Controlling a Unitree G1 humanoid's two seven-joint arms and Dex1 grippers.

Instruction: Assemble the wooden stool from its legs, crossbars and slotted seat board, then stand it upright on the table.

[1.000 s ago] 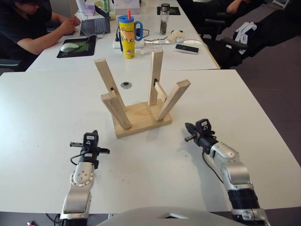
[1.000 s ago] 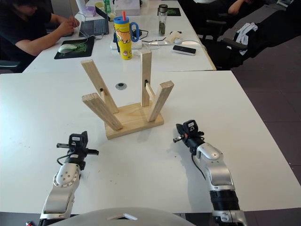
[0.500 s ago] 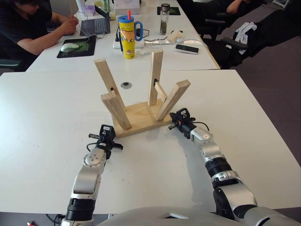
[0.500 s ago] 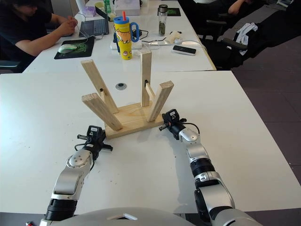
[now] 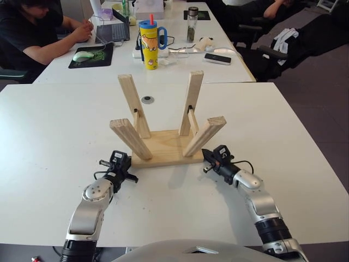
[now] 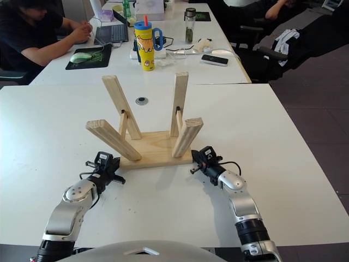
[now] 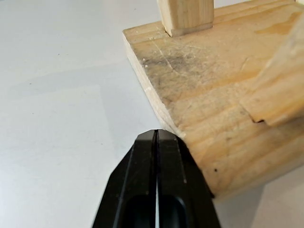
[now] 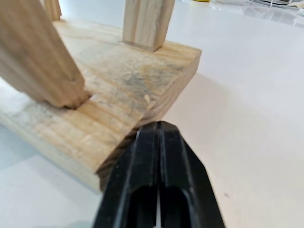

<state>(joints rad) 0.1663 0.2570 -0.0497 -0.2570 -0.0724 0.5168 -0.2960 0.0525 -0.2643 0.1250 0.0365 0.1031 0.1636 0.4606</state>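
Note:
The wooden stool stands upside down on the white table, its seat board [image 5: 163,154] flat and its legs [image 5: 131,98] slanting upward. Short crossbars [image 5: 192,120] join the leg pairs on the left and on the right. My left gripper [image 5: 127,169] is shut, with its tip touching the board's near left corner [image 7: 156,114]. My right gripper [image 5: 209,161] is also shut, and its tip rests against the near right corner [image 8: 142,104], just below the front right leg [image 5: 206,136]. Neither gripper has anything between its fingers.
A round cable grommet [image 5: 147,100] sits in the table behind the stool. The adjoining table beyond holds a yellow cup [image 5: 149,38], a bottle [image 5: 192,24], a phone [image 5: 218,57] and a mouse on a mat [image 5: 84,55]. Bare table surface lies on both sides.
Both grippers came inward from the left and right to the seat board's front corners. The stool has turned from a skewed position to sit square to me.

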